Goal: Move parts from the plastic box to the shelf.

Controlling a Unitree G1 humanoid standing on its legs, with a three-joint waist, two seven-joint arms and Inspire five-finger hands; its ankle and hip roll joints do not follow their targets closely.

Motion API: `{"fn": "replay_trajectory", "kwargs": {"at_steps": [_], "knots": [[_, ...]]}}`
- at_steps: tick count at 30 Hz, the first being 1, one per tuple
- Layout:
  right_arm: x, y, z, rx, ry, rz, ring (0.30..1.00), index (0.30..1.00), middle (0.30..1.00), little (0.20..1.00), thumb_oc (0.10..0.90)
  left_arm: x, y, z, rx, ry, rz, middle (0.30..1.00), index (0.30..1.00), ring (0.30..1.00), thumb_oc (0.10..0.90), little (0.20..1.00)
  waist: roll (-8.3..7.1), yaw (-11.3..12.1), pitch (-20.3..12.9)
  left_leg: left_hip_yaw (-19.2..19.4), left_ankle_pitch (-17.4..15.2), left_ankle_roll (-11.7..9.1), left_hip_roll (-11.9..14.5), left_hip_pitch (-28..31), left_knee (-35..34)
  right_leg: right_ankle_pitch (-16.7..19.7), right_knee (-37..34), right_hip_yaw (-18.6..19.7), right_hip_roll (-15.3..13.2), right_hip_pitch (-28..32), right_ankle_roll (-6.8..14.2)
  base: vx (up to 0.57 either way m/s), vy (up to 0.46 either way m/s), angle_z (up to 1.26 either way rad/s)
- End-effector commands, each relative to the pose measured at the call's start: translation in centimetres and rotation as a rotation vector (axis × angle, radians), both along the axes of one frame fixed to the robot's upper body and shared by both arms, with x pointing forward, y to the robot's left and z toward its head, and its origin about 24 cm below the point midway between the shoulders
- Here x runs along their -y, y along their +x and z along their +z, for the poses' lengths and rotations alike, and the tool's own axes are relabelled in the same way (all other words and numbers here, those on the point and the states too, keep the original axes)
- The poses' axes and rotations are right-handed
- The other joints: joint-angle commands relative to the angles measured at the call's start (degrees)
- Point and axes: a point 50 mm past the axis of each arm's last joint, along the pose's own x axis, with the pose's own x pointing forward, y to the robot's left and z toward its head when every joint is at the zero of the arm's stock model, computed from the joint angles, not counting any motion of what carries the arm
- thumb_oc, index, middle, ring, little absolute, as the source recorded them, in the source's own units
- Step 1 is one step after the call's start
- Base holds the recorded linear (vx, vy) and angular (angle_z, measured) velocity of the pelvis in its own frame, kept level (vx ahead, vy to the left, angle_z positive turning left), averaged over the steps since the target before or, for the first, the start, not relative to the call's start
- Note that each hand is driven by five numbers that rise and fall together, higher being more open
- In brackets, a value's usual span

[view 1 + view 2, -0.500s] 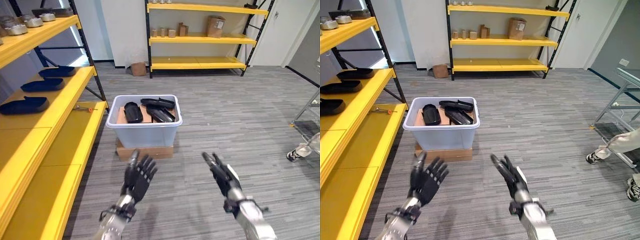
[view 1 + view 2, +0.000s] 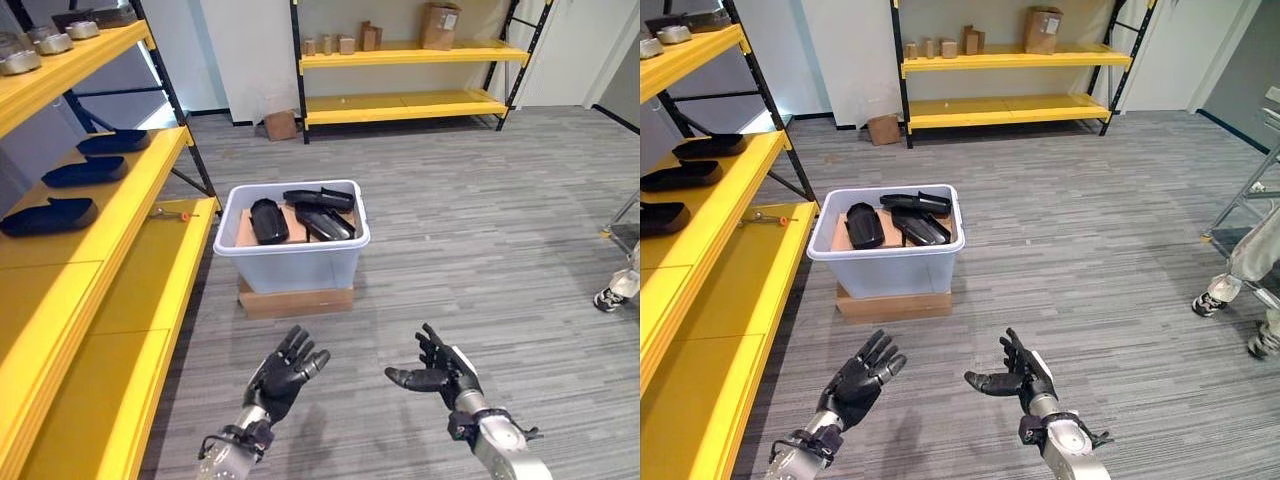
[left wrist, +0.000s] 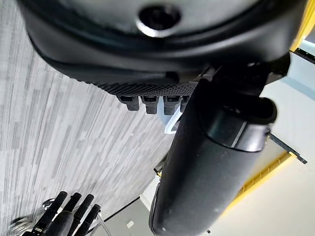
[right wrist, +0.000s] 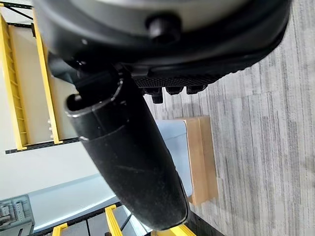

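A pale plastic box (image 2: 290, 268) stands on a flat cardboard block (image 2: 296, 300) on the floor ahead of me. Several black parts (image 2: 268, 220) lie inside it. Along my left runs the yellow shelf (image 2: 110, 250), with three black parts (image 2: 48, 213) in a row on its middle level. My left hand (image 2: 285, 372) and right hand (image 2: 442, 368) hover high over the floor, short of the box, both open and empty. The right thumb points toward the left hand. In the right wrist view the box (image 4: 178, 142) shows past the straight fingers.
A small orange-tipped tool (image 2: 170, 213) lies on the shelf's lower level near the box. Metal pieces (image 2: 55, 42) sit on the top level. A second yellow shelf (image 2: 400, 55) with a cardboard box (image 2: 441, 24) lines the back wall. A person's shoe (image 2: 609, 297) is at the right.
Both hands have sunk lower in the view and turned, and the right thumb now sticks out sideways. The camera has shifted slightly; the box and the parts have not moved.
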Motion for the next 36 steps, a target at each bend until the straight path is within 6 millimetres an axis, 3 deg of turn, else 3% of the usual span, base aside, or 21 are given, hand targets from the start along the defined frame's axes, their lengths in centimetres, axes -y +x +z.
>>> {"fn": "replay_trajectory", "kwargs": {"at_steps": [1, 9, 30, 36], "knots": [[-0.93, 3.41, 4.67, 0.27, 0.017, 0.031, 1.0, 1.0, 1.0, 1.0, 0.9, 0.26, 3.18, 3.82, 0.238, -0.055, -0.01, 1.0, 1.0, 1.0, 0.9, 1.0, -2.49, -0.57, -1.41, -1.1, -0.31, -4.53, 4.47, 1.97, -1.43, 7.29, -3.74, -0.41, -5.57, 0.78, 5.99, 0.0, 0.0, 0.0], [-0.86, 3.58, 5.12, 0.291, 0.01, 0.049, 1.0, 1.0, 1.0, 1.0, 0.9, 0.79, 3.14, 3.68, 0.239, -0.064, -0.068, 1.0, 1.0, 1.0, 0.9, 1.0, -2.16, -0.53, -1.07, -1.3, 0.07, -4.37, 4.39, 1.87, -1.43, 7.69, -3.74, -0.48, -5.78, 0.69, 6.04, 0.0, 0.002, 0.0], [-1.61, 3.22, 4.87, 0.286, 0.082, 0.081, 1.0, 1.0, 1.0, 1.0, 0.9, 0.14, 2.88, 3.24, 0.176, -0.024, 0.004, 1.0, 1.0, 1.0, 0.9, 1.0, -2.38, 0.28, -1.24, -1.47, -0.12, -4.27, 4.08, 1.99, -1.43, 7.54, -3.74, -1.6, -6.27, 1.24, 6.54, 0.0, 0.001, 0.01], [-1.65, 3.31, 4.75, 0.277, 0.088, 0.061, 1.0, 1.0, 1.0, 1.0, 0.9, 0.52, 3.11, 3.92, 0.254, -0.097, -0.007, 1.0, 1.0, 1.0, 0.9, 1.0, -2.46, 0.3, -1.11, -1.58, -0.11, -4.19, 4.05, 2.17, -1.43, 7.53, -3.74, -1.47, -6.19, 1.53, 6.36, 0.01, 0.012, 0.04]]}}
